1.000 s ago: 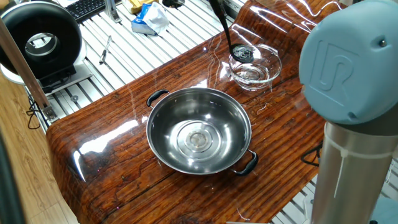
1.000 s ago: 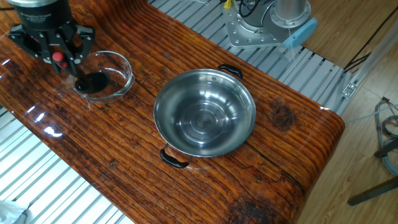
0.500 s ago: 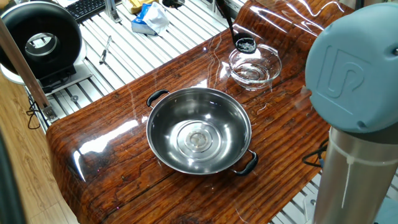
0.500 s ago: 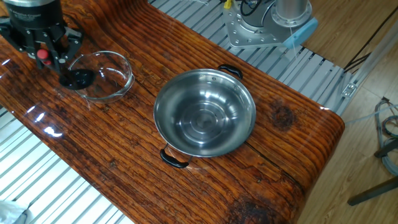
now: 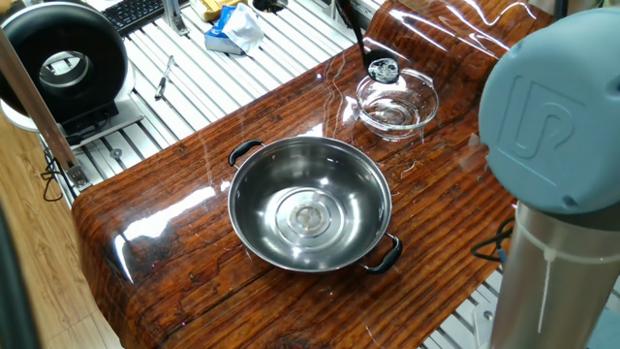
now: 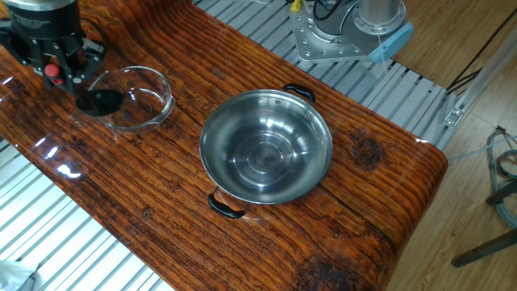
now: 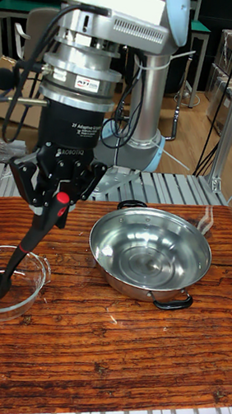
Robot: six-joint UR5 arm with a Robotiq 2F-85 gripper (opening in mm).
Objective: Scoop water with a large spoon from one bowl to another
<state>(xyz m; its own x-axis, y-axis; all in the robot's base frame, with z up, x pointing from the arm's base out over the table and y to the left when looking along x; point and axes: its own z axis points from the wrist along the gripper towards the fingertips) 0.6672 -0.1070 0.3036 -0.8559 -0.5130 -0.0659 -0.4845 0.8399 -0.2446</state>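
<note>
- Gripper (image 7: 58, 196) status: your black two-finger gripper is clamped on the upper end of the handle of the black plastic ladle (image 7: 12, 261), its fingers closed around the shaft beside a small red marker.
- Ladle position: you see the long thin handle slanting down from the gripper, with the round scoop head (image 6: 98, 102) at the rim of the small clear glass bowl (image 5: 395, 100), on the side facing away from the steel bowl. Whether it touches the glass cannot be told.
- Water: shiny reflections show in the glass bowl; you cannot tell the level.
- Steel bowl: the large shiny stainless-steel bowl (image 5: 310, 202) with two black side handles sits near mid-table, well apart from the glass bowl.
- Support: both bowls rest on the glossy reddish-brown grooved wooden tabletop (image 6: 161, 210).
</note>
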